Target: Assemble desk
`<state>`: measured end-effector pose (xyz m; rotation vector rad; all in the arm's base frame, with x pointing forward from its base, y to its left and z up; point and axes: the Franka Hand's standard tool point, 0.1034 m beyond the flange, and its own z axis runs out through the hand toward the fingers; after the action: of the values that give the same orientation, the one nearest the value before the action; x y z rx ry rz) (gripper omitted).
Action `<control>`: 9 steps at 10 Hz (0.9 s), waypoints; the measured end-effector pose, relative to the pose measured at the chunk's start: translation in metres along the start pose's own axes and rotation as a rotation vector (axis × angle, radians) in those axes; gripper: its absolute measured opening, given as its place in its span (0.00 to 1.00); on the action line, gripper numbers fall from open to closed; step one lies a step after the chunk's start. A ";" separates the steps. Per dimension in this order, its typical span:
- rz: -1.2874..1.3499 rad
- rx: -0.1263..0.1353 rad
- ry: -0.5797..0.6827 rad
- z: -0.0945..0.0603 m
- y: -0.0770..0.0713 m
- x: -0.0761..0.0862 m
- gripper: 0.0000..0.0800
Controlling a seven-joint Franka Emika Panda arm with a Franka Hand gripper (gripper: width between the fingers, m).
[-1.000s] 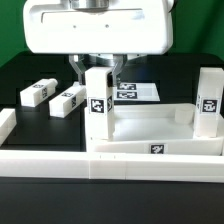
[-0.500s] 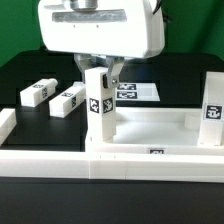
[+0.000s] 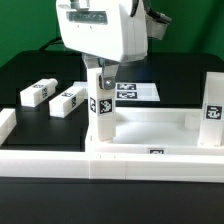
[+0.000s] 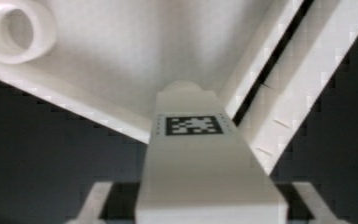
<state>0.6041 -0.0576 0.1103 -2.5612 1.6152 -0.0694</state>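
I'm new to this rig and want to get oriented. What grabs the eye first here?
The big white gripper, hanging over the middle, clamps an upright leg at a corner of the desk top. A second leg stands at the exterior view's right; two loose legs lie on the black table at its left.
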 end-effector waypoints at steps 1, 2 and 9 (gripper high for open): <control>-0.008 0.000 0.000 0.000 0.000 0.000 0.37; -0.047 0.000 -0.001 0.000 0.000 0.000 0.37; -0.594 -0.013 0.004 0.001 0.000 -0.001 0.81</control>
<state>0.6039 -0.0562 0.1089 -2.9500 0.8034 -0.1120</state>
